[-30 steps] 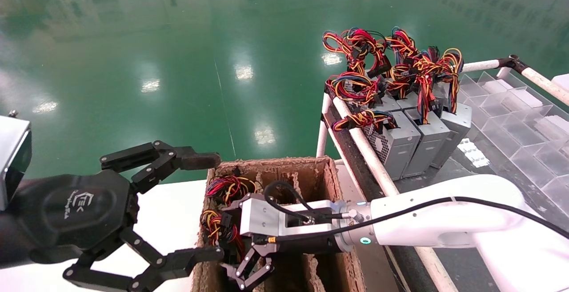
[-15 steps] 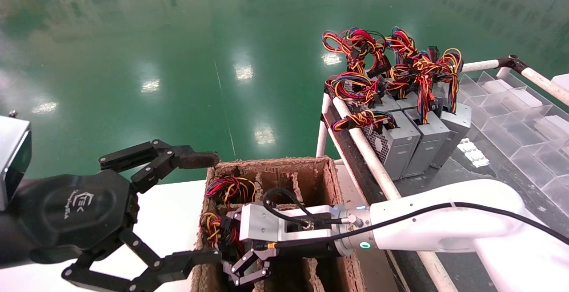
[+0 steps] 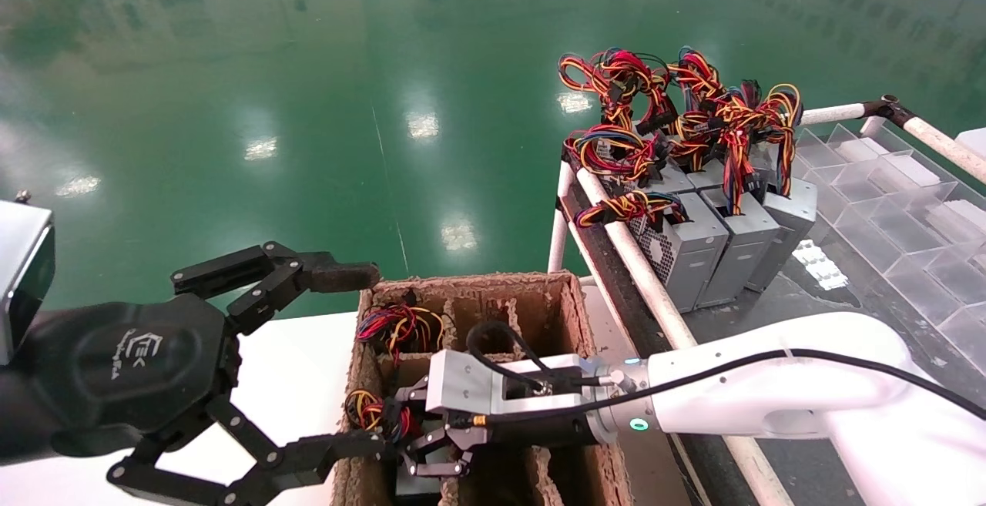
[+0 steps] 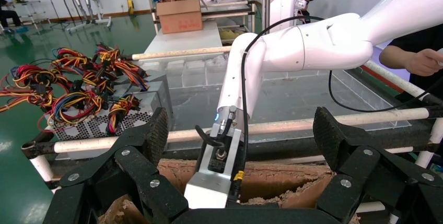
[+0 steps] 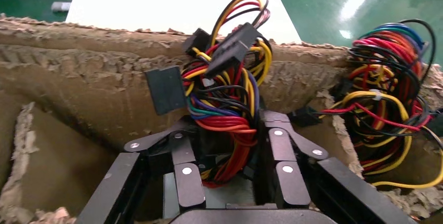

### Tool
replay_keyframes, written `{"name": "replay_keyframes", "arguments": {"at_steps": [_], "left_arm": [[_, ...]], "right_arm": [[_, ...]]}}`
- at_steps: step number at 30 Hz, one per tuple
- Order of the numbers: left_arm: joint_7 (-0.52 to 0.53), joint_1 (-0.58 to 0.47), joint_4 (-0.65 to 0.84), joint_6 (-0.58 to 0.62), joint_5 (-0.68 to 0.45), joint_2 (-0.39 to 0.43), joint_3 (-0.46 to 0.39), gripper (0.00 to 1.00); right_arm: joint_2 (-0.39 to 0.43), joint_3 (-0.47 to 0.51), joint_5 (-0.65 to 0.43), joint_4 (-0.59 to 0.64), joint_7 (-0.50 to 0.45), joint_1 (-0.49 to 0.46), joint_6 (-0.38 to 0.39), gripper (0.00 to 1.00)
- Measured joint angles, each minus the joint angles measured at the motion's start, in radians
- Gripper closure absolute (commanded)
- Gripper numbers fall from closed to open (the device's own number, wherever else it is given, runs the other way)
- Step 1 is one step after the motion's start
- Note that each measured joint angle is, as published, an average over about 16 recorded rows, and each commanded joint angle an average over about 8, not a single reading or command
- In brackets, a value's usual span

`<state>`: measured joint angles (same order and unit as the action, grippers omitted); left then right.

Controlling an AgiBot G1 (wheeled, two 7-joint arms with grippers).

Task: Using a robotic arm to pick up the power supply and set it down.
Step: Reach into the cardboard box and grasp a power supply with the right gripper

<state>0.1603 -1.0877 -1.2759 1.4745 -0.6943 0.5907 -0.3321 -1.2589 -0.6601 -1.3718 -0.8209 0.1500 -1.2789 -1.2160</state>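
Right arm, the robotic arm [image 3: 770,383], reached across from the right side into the pulp carton [image 3: 570,313], silver wrist block over the middle compartments, green ring lit. Right gripper [image 3: 431,452] was down inside a near-left compartment, its black linked fingers [image 5: 189,174] drawn in close on either side of the wire bundle [image 5: 224,125] of the power supply [image 3: 416,483]. Wrist view showed red, yellow, orange and black wires running up between the fingers, a bit of grey metal just below them, so it read as still closing on the unit at the wire end. That power supply sat low in the compartment, mostly hidden by the gripper and carton walls. Another wire bundle [image 3: 397,325] stuck out of the far-left compartment. Left gripper [image 3: 339,360] hung just beside the carton's left wall, fingers spread wide, holding nothing. A row of other power supplies [image 3: 716,252] stood on the rack [image 3: 639,267] to the right, wires up, well apart from the carton. Clear divider tray [image 3: 909,213] beyond them.
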Motion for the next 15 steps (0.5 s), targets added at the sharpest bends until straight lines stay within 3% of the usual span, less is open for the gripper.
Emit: {"name": "replay_keyframes", "arguments": {"at_steps": [15], "left_arm": [[0.0, 0.0, 0.0, 0.0, 0.0, 0.0, 0.0, 0.0]], "right_arm": [[-0.031, 0.024, 0.051, 0.097, 0.05, -0.008, -0.019, 1.0]]}}
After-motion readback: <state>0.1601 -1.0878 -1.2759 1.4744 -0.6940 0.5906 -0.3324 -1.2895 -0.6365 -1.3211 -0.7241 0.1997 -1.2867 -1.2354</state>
